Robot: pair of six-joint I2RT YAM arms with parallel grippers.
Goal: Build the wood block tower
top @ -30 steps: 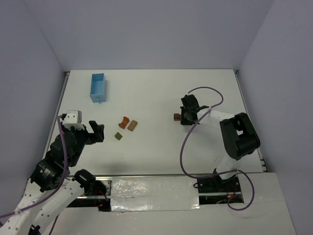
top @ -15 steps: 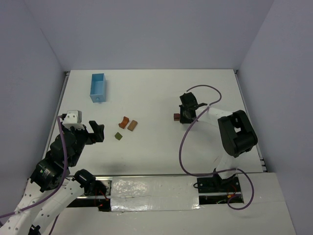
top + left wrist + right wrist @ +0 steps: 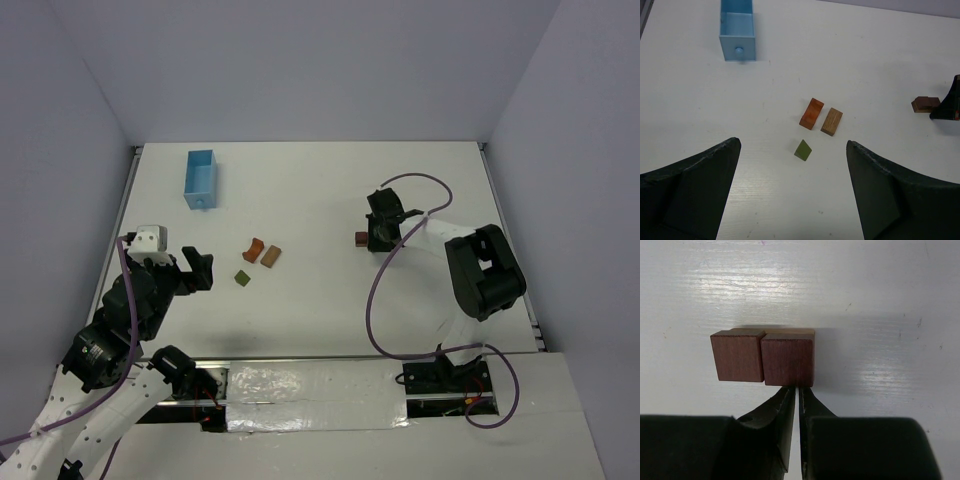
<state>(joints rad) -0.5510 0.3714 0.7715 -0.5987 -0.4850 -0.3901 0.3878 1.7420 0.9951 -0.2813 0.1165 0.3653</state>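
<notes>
Two dark brown cubes (image 3: pixel 738 356) (image 3: pixel 788 361) sit side by side on the white table, with a tan edge (image 3: pixel 772 331) showing behind them. My right gripper (image 3: pixel 798 388) is shut with nothing between its fingers, its tips against the near face of the right-hand cube. From above, these cubes (image 3: pixel 360 238) lie just left of the right gripper (image 3: pixel 372 238). An orange-red arch (image 3: pixel 811 113), a tan-brown rectangle (image 3: pixel 832 121) and an olive-green piece (image 3: pixel 803 149) lie loose mid-table. My left gripper (image 3: pixel 792 143) hangs open, short of them.
A light blue rectangular box (image 3: pixel 200 178) with a small knob lies at the far left of the table (image 3: pixel 320 320). Grey walls close in the table on three sides. The right arm's purple cable (image 3: pixel 378 290) loops over the table surface.
The right arm has shifted slightly to the left against the dark brown cubes, then held still. The left arm and the loose blocks have not moved.
</notes>
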